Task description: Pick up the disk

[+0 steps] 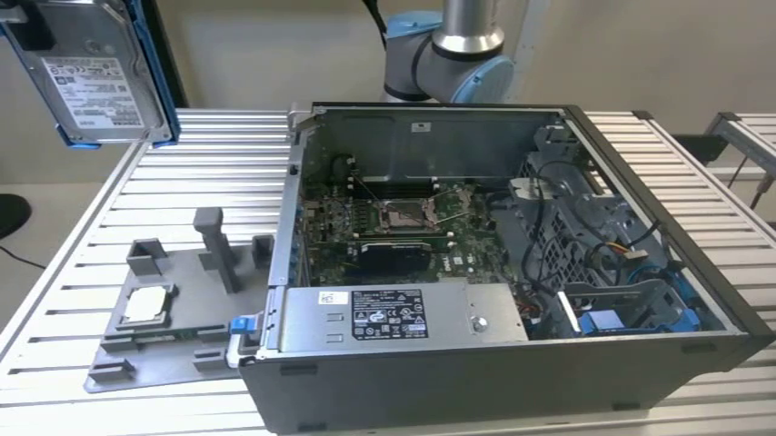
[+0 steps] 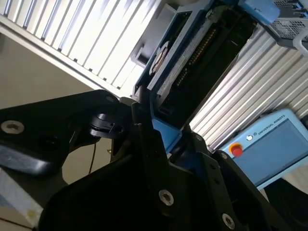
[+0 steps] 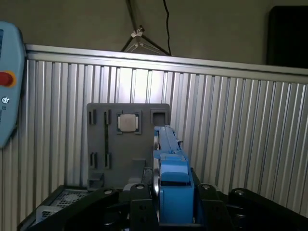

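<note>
The disk [image 1: 94, 80], a silver metal drive with a white label in a blue plastic frame, hangs upright in the air above the table's far corner, at the exterior view's upper left. In the first wrist view the disk [image 3: 169, 166] is seen edge-on, its blue frame clamped between the black fingers [image 3: 139, 209] of my gripper [image 3: 173, 204]. In the second wrist view the disk [image 2: 192, 62] reaches away from my gripper [image 2: 161, 137], which is shut on the frame's end.
An open computer case [image 1: 661, 359] lies on the slatted metal table [image 1: 182, 182], with a long grey box [image 1: 388, 313] along its near side. A grey fixture plate [image 1: 182, 359] holds a small square chip [image 1: 145, 304]. A blue teach pendant [image 2: 269, 149] lies beside the table.
</note>
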`<action>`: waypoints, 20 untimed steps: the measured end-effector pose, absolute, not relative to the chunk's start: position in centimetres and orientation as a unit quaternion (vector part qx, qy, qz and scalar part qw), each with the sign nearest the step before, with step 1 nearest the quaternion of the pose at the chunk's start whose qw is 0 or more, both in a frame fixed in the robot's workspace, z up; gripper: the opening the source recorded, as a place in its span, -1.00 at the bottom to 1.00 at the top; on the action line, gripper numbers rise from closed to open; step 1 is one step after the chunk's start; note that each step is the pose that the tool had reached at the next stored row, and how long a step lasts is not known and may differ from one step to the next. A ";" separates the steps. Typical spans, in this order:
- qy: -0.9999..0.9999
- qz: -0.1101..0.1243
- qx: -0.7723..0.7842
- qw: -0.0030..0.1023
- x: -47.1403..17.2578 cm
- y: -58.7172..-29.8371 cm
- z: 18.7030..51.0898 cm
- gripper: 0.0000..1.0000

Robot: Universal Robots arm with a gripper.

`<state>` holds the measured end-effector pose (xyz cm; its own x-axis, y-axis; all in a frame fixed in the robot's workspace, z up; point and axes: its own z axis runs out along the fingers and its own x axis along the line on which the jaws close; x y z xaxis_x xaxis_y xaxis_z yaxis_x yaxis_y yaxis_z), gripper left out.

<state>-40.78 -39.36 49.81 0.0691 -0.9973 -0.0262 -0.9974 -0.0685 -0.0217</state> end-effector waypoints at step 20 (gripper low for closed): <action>0.682 0.003 -0.731 0.017 -33.1 -39.4 49.8 -1.00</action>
<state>-33.08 -39.36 49.81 0.0691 -0.9973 -0.0265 -0.9974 -0.0685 -0.0206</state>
